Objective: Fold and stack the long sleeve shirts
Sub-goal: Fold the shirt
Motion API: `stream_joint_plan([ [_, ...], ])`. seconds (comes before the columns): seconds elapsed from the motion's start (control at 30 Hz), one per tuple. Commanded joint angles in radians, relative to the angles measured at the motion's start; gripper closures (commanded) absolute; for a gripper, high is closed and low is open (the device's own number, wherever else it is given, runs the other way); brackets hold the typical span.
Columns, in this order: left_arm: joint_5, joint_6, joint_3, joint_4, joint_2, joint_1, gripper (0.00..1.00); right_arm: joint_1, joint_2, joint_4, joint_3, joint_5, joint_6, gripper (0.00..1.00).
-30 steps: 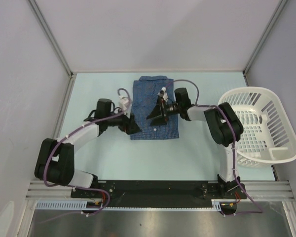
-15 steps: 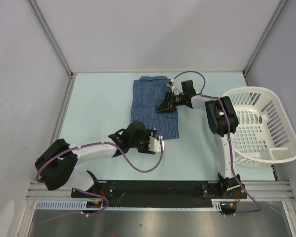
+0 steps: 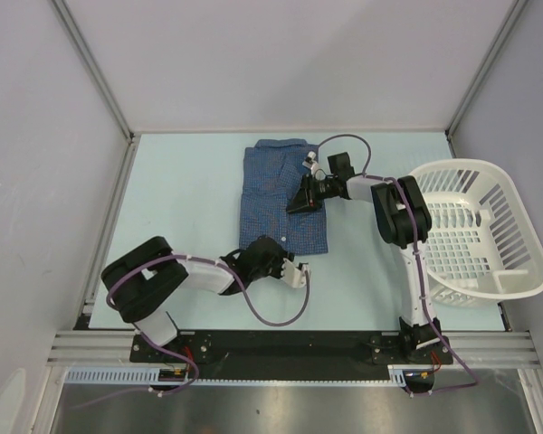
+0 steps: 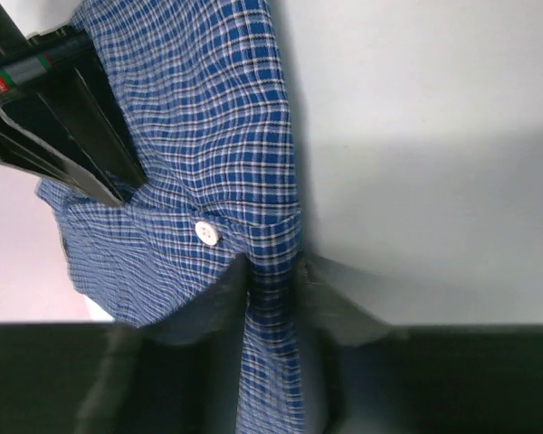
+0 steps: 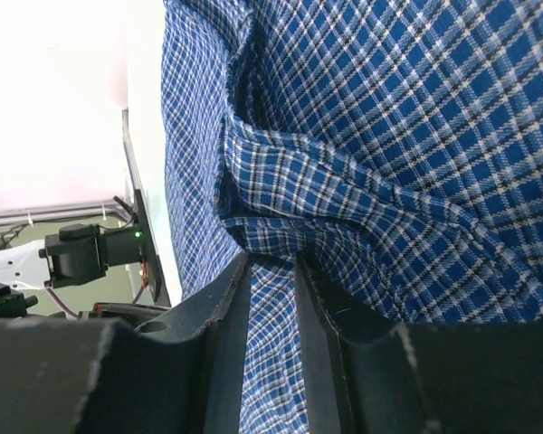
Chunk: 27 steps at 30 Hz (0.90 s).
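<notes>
In the top view a blue checked shirt (image 3: pixel 276 194) lies folded into a rectangle on the pale table (image 3: pixel 181 199), just above the middle of the frame, its collar (image 3: pixel 281 145) at the upper end. A white slatted basket (image 3: pixel 475 231) stands at the right edge of the frame, apart from the shirt.

The left gripper (image 3: pixel 270 251) reaches in from the lower left and meets the shirt at its lower edge, a little left of that edge's middle. In the left wrist view the left gripper (image 4: pixel 271 280) sits at the bottom centre with its jaws drawn in narrow on a strip of the checked cloth, which runs up between them. The strip stands slightly raised off the table. A small white button (image 4: pixel 205 232) shows on the cloth just left of the pinched strip, and bare table fills the right half of the frame.

The right gripper (image 3: pixel 299 199) comes in from the right, over the shirt's right edge, about halfway down it. In the right wrist view the right gripper (image 5: pixel 270 271) is at the bottom centre, its jaws also narrow and closed on a gathered fold of the shirt (image 5: pixel 416 136). Creases radiate from the pinch toward the upper left and the right, and cloth fills most of the frame.
</notes>
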Motion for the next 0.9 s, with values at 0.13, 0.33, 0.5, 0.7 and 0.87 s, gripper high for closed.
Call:
stream_joint_plan([
  [0.13,0.112,-0.058,0.023,-0.329,-0.185,-0.046,1.0,0.002,-0.123,-0.074,0.024,0.048,-0.105,0.66],
  [0.33,0.193,-0.233,0.077,-0.644,-0.364,-0.135,1.0,0.025,-0.237,-0.144,0.012,0.016,-0.153,0.65],
  [0.5,0.325,-0.385,0.158,-0.883,-0.446,-0.153,1.0,0.061,-0.272,-0.195,-0.019,-0.01,-0.219,0.66],
  [0.7,0.549,-0.494,0.363,-1.19,-0.421,-0.155,0.99,0.091,-0.278,-0.204,-0.047,-0.026,-0.243,0.67],
  [0.87,0.548,-0.447,0.541,-1.333,-0.351,-0.142,1.0,0.061,-0.283,-0.206,-0.016,-0.021,-0.242,0.67],
])
